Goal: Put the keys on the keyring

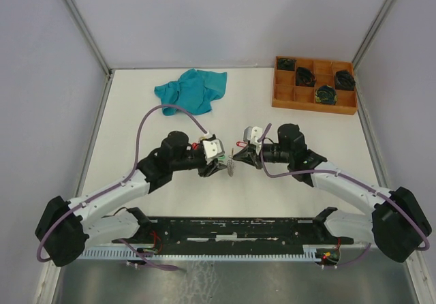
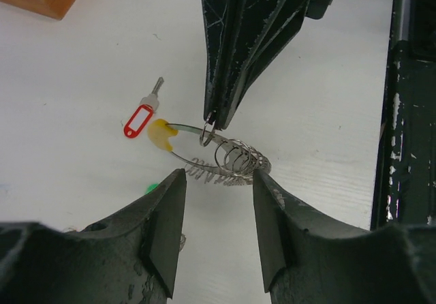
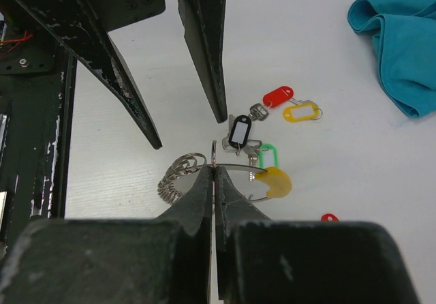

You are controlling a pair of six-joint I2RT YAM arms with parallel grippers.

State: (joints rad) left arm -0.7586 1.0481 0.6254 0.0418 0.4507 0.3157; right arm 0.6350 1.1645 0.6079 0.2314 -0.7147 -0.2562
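left gripper (image 2: 218, 205): jaws apart with nothing between them, tips just short of the bunched small rings (image 2: 238, 159).
keyring (image 1: 231, 164): lifted off the surface at its middle, between the two grippers, yellow sleeve (image 3: 276, 183) on the far arc.
keys (image 3: 240, 132): lying loose on the surface by the ring, with black, green, red and yellow tags; none looks threaded.
right gripper (image 3: 214, 174): clenched on the keyring's wire, at a small loop.
step, as I judge it: the left arm takes hold of the keyring.
doing it well: hold the ring steady.
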